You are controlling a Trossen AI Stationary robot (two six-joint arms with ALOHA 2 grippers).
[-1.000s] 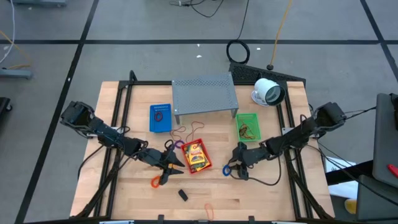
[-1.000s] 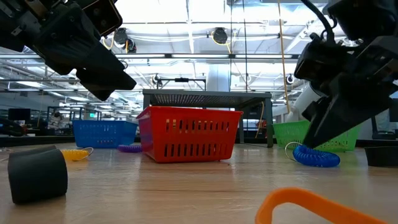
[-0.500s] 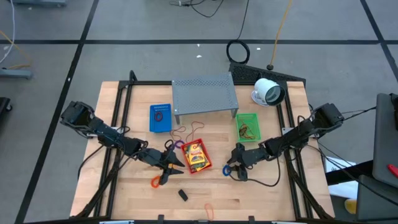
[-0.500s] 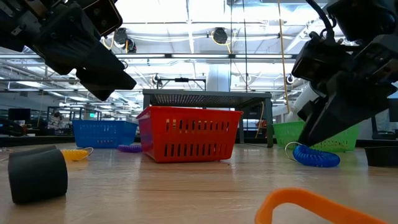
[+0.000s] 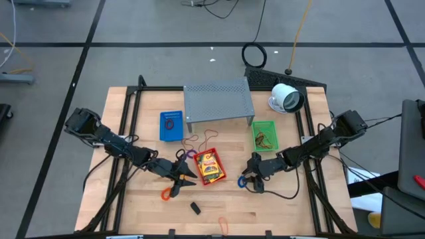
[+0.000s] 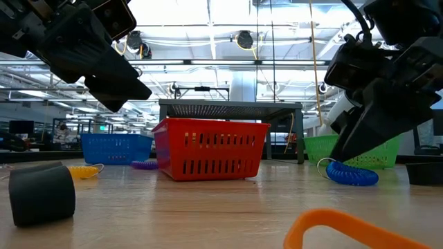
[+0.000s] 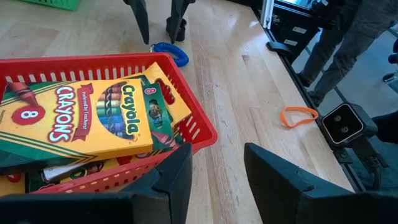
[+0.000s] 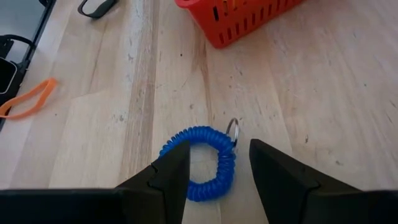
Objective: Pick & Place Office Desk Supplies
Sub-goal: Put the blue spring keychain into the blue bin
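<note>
Right claw hovers with parted, empty fingers over the blue coiled loop, which lies on the counter just right of the red basket. Left claw (fingers also apart, holding nothing) hangs at that basket's left rim, just outside it, left of the crayon box inside.

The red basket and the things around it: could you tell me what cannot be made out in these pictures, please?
- Red basket, left wrist view: the items beneath the crayon box are covered by it.
- Green basket, high view: its contents are too small to identify.
- Blue basket, low view: its wall hides the inside.
- Orange band, low view: cut off by the bottom edge.
</note>
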